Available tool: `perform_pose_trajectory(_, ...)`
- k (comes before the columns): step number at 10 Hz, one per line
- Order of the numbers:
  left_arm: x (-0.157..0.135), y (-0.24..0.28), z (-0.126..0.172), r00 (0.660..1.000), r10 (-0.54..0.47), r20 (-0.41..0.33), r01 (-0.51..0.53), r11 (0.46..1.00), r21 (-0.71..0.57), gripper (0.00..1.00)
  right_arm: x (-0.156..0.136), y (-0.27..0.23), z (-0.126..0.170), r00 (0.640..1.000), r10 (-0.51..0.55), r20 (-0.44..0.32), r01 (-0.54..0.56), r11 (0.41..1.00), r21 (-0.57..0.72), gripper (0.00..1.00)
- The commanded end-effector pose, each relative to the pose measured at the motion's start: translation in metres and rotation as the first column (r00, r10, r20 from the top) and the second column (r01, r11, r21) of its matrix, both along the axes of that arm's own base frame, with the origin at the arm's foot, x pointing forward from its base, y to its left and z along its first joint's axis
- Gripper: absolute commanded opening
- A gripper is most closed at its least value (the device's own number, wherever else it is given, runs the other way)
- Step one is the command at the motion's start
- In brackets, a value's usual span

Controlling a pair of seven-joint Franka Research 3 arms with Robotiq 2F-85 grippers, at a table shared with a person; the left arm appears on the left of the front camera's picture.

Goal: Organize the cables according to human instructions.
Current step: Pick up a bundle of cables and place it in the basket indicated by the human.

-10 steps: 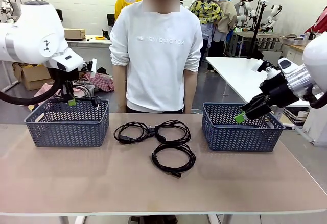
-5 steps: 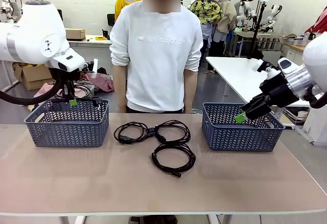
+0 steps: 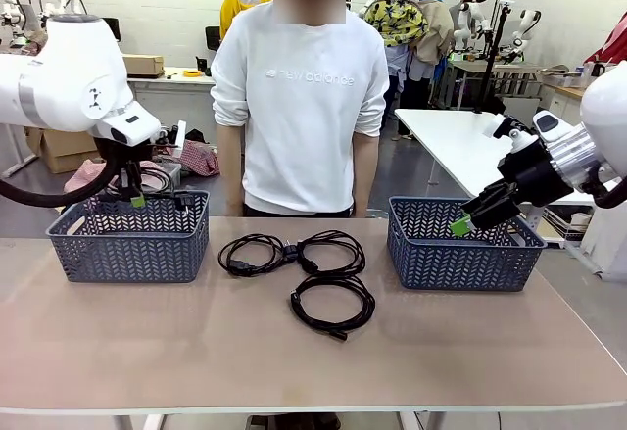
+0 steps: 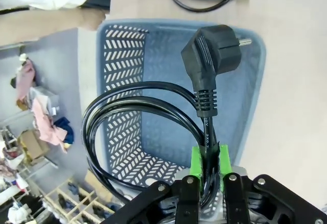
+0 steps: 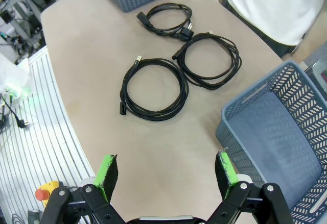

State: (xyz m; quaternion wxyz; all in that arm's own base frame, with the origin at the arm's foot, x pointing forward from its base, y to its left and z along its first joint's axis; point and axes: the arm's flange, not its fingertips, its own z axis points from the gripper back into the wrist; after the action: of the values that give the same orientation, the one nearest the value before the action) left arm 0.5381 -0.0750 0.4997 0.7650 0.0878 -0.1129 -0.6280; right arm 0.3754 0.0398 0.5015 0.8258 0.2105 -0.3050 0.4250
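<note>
Now left hand clamped on coiled cable just below its plug, over left basket; three more cables on counter right of that basket. Likely light, floppy, springy; grab bunched strands. Right hand fingers apart, farther right

Your table holds a left basket, a right basket and three cables between them. Two cables may touch; it's hard to tell.
</note>
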Motion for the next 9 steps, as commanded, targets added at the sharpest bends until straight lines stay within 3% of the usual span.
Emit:
perform_pose_trajectory(1, 0.012, 0.015, -0.001, 0.998, -0.044, 0.036, 0.043, 0.999, 0.01, 0.15, 0.004, -0.001, 0.0, 1.0, 0.023, 0.016, -0.023, 0.999, 0.025, 1.0)
perform_pose_trajectory(9, 0.048, 0.041, -0.046, 1.0, 0.009, 0.017, -0.009, 1.0, -0.002, 0.15, 0.004, -0.001, 0.0, 1.0, 0.023, 0.016, -0.023, 0.999, 0.025, 1.0)
